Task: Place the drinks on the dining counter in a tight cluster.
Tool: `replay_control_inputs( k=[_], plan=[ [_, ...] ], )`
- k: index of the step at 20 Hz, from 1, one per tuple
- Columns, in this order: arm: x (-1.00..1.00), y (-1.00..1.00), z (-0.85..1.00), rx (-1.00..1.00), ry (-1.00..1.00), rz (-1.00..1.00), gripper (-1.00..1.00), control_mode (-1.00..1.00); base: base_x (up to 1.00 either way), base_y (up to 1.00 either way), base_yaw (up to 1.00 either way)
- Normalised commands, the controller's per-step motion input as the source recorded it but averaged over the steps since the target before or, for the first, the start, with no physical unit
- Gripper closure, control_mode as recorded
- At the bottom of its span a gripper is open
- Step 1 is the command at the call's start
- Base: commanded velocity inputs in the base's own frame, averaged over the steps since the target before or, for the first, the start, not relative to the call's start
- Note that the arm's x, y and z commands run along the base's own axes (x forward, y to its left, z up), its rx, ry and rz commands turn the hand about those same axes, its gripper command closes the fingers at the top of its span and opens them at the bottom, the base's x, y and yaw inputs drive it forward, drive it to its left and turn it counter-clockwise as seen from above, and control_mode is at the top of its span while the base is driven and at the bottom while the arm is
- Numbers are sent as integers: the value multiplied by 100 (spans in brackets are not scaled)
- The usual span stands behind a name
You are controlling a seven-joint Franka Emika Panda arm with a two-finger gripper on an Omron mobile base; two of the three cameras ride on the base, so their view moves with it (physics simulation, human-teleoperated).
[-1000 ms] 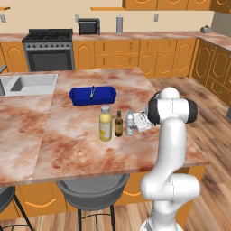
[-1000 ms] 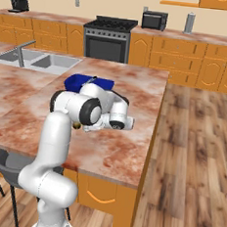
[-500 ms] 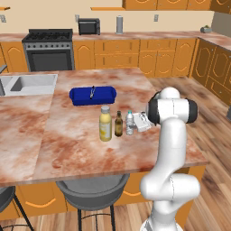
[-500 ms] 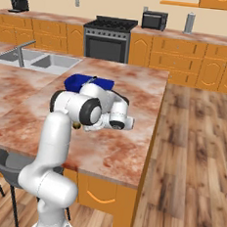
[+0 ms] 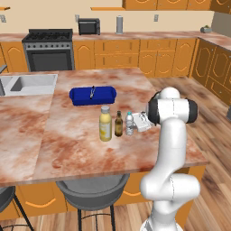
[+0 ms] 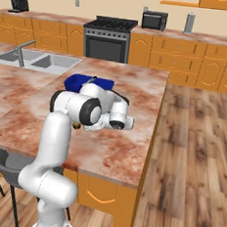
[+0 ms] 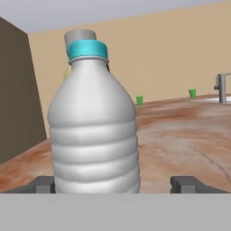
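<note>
Three bottles stand upright in a short row on the dining counter [image 5: 67, 140], and the nearest thing to the camera on the hand is the water bottle [image 7: 93, 126]: it rises straight ahead of the gripper [image 7: 115, 184], large and close, its long axis vertical, its blue cap at the top. The two finger tips [image 7: 43, 184] stand wide apart at the bottom of that view, one touching or just beside the bottle's left flank, the other well clear to its right, so the jaws are spread and hold nothing; the bottle sits off toward the left tip rather than midway between them.

From the left base view the order is plain: the gripper [image 5: 141, 122] lies at the right end of the row, just beside the water bottle [image 5: 129, 123]; next comes the slim brown bottle [image 5: 118, 124], then the wide yellow bottle [image 5: 105, 123], each close to its neighbour, whether touching I cannot tell. Beyond them lies the long blue box [image 5: 92, 95], and further off the sink [image 5: 28, 84].

Any retreat, I judge, should run straight back along the hand's own line, away from the row, since a sideways sweep could tip the water bottle into the brown one.

The hand view gives the spread of the tips, and the grey cap of the yellow bottle [image 7: 80, 35] peeking behind the blue one; the right base view gives the arm [image 6: 81, 110] with the blue box [image 6: 79, 81] behind it.
</note>
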Motion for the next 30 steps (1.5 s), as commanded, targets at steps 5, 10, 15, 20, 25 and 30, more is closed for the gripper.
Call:
replay_control_inputs(
  k=[5, 10, 15, 20, 25, 30],
  plan=[
    [0, -2, 0, 0, 0, -1, -100, -100, 0, 0, 0],
    [0, -37, 0, 0, 0, -5, -100, -100, 0, 0, 0],
    [0, -43, 0, 0, 0, -3, -100, -100, 0, 0, 0],
    [-7, -25, 1, 0, 0, -1, -100, -100, 0, 0, 0],
    [-39, -65, 49, 1, 10, -13, -100, -100, 0, 0, 0],
    [-92, -69, 74, 4, 11, -24, -100, -100, 0, 0, 0]
  ],
)
